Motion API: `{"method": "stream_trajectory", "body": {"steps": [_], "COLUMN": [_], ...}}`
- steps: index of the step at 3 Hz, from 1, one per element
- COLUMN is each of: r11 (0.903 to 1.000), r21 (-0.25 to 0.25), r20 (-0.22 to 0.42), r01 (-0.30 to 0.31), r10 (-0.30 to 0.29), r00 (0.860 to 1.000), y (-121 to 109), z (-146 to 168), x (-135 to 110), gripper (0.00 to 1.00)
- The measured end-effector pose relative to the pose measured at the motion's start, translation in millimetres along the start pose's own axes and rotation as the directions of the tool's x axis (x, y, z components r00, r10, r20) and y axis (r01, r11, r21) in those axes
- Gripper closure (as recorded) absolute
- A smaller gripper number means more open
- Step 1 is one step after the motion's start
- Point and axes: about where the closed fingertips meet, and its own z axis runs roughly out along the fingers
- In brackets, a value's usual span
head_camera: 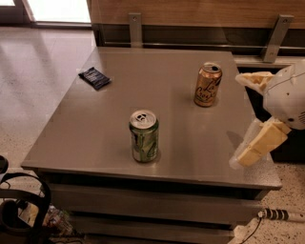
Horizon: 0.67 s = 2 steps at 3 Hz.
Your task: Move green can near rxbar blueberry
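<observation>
Grey table (pixel 95 138) — speckled floor (pixel 38 86), wood wall (pixel 190 12).

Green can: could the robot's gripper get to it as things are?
Probably yes. The gripper hangs by the right edge of the table, and nothing stands between it and the green can.
</observation>
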Motion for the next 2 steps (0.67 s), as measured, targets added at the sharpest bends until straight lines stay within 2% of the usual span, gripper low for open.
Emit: {"method": "stream_trajectory", "body": {"steps": [1, 2], "r11": [0.9974, 0.9900], "r21": [-0.070, -0.138], "r20": [0.200, 0.388], "r01": [-0.018, -0.029], "r10": [0.032, 0.081], "r00": [0.979, 0.918], "y": [11, 19], "z": [30, 41], "x": [-15, -41], "gripper": [0.00, 0.00]}}
